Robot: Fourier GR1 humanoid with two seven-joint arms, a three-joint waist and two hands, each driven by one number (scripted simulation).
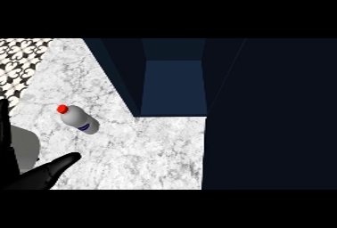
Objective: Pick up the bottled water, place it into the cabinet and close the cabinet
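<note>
The bottled water [80, 119] is a pale bottle with a red cap and a blue label band. It stands upright on the white marble counter [151, 151], cap toward the upper left. My left hand [36, 178] shows at the lower left edge, open, its fingers up along the left border and its thumb [63, 162] reaching toward the right, below the bottle and apart from it. The dark blue cabinet [174, 87] stands open at the back, with nothing visible inside. My right hand does not show.
A wide dark cabinet door panel [270, 116] fills the right side from top to bottom. Another dark panel [115, 73] slants along the cabinet's left. A black-and-white patterned floor [20, 58] is at the upper left.
</note>
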